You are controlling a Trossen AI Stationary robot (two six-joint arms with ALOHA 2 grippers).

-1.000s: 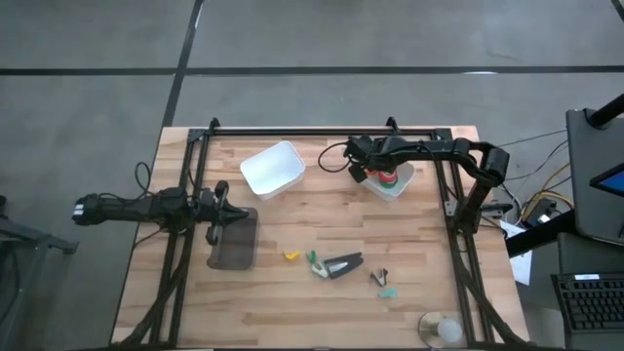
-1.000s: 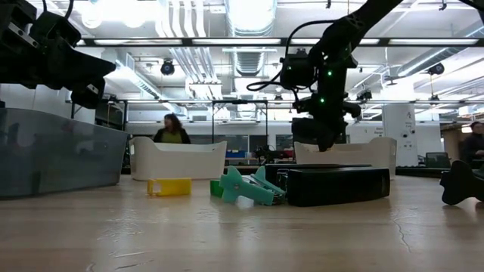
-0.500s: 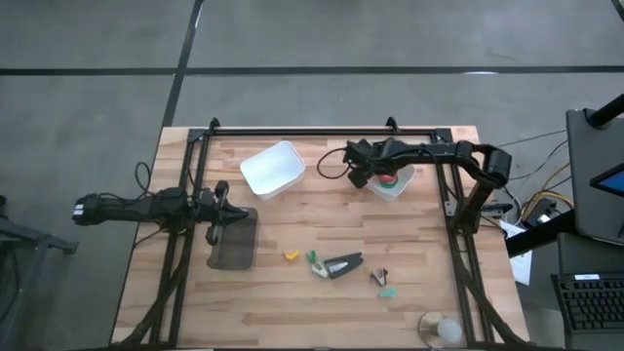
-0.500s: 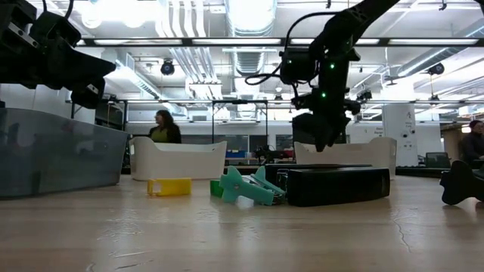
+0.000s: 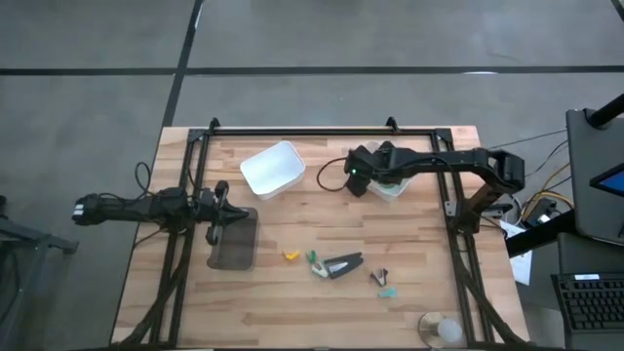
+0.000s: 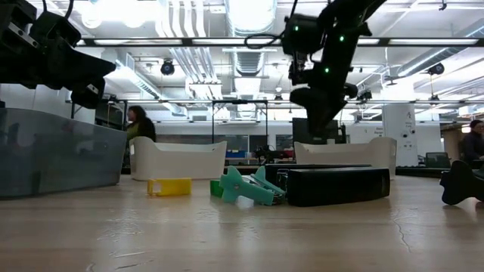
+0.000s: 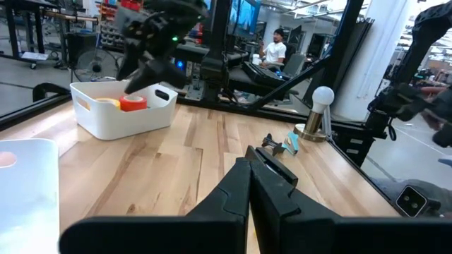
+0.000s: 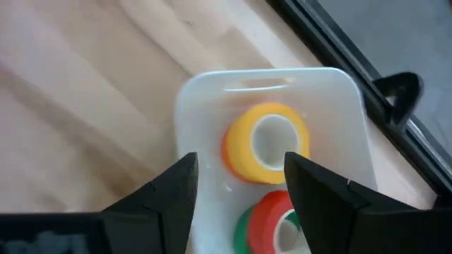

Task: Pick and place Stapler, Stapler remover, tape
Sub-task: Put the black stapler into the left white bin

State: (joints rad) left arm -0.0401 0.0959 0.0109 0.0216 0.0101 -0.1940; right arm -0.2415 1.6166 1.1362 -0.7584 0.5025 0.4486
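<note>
Tape rolls (image 8: 267, 149), yellow, red and green, stacked loosely inside the white bin (image 8: 212, 99) at the far right of the counter (image 5: 292, 292). Right hand (image 8: 240, 182) above that bin's near edge, fingers spread apart and holding nothing. Stapler (image 5: 343, 265) lying near the front middle of the counter, with a yellow piece (image 5: 291, 255) and a green claw-shaped remover (image 5: 313, 260) just beside it, and a further dark remover (image 5: 379, 278) and teal remover (image 5: 389, 292) a little to the right. Second white bin (image 5: 272, 170) standing slightly left of centre, apparently empty. Left hand (image 7: 248, 185) parked over the grey bin (image 5: 234, 242) at the left edge, fingers pressed together, empty. Best done now, likely: lift clear of the bin wall before swinging toward the stapler, then approach it across its narrow width. Compared with a second ago: right hand shifted from directly over the tape toward the bin's left rim and raised higher in the low view; left arm unmoved; person in the background walked leftward.
</note>
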